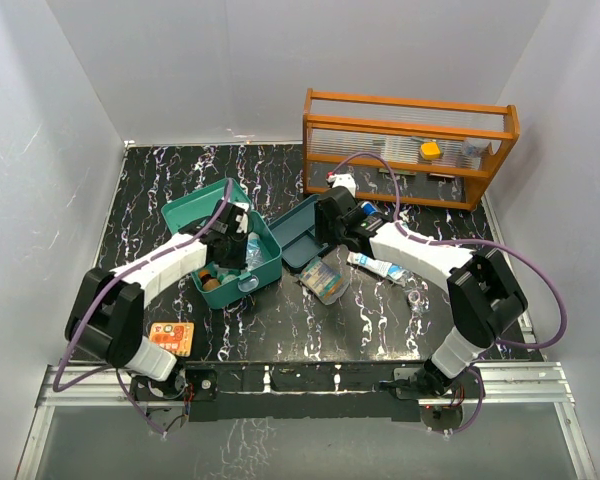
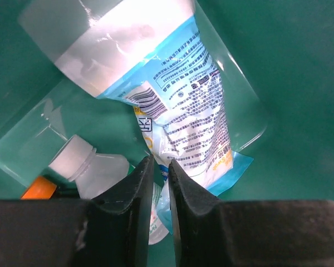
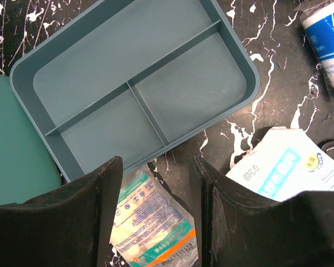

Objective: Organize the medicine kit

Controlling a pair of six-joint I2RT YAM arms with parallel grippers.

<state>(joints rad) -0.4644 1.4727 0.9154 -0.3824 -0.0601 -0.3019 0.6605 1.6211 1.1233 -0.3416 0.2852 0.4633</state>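
Reaching inside the medicine kit, my left gripper has jaws almost together at a blue-white packet; whether they pinch it I cannot tell. My right gripper stands apart, empty, over the edge of the insert tray. The kit sits left-centre on the black marbled table, white walls around.

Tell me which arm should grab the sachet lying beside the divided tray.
Right. The right claw, open, hovers near the sachet beside the insert tray. The left claw is down inside the medicine kit, closed on a packet.
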